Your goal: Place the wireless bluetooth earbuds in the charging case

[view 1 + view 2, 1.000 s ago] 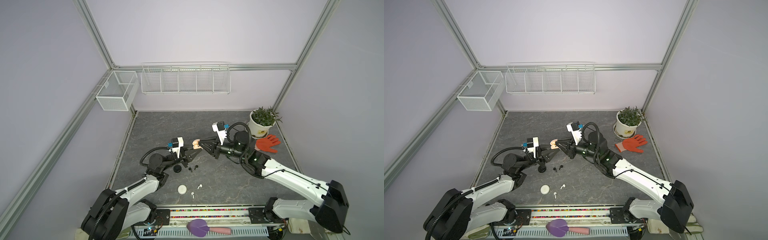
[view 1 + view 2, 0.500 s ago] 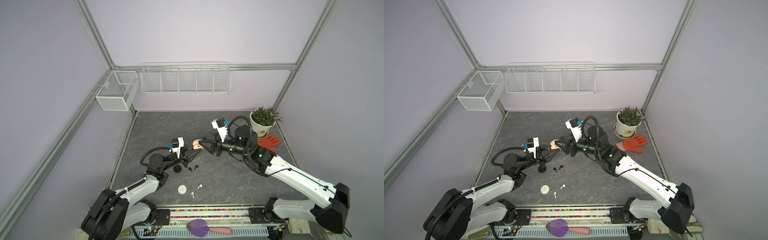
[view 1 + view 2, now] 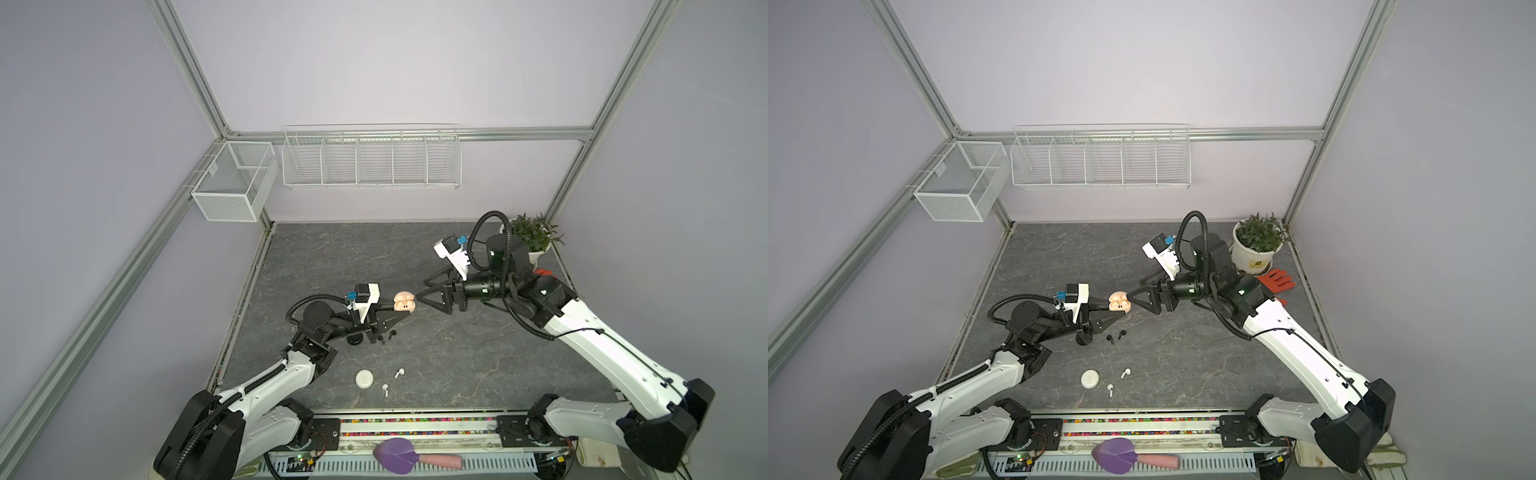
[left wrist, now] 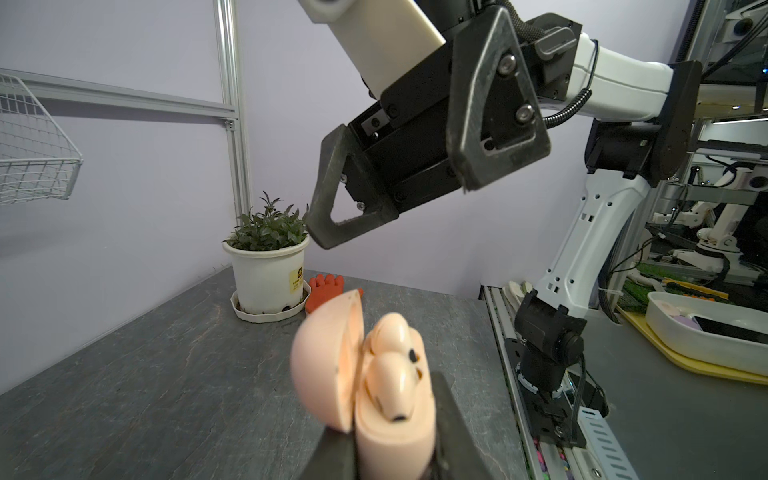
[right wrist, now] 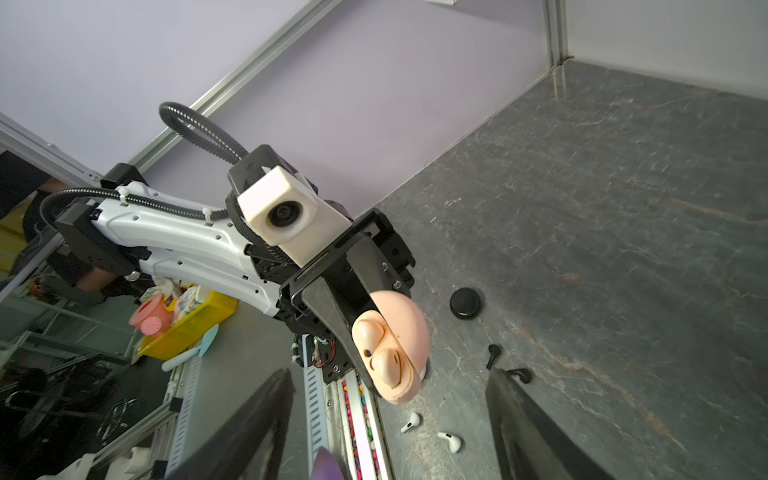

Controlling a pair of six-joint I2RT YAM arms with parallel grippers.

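Now, nearest the front of the table (image 3: 457, 353), the white earbuds (image 3: 400, 372) lie loose beside their round white case (image 3: 365, 379), not yet dealt with. Beyond them, two black earbuds (image 3: 1110, 338) lie by the left arm. Above those, the left gripper (image 3: 1119, 309) clamps the pink charging case (image 4: 390, 419), lid open and mouth turned toward its partner, probably for steady access. Both pink earbuds (image 4: 392, 382) appear seated inside. Just past it, the right gripper (image 3: 420, 290) hangs spread wide and empty, clear of the case.
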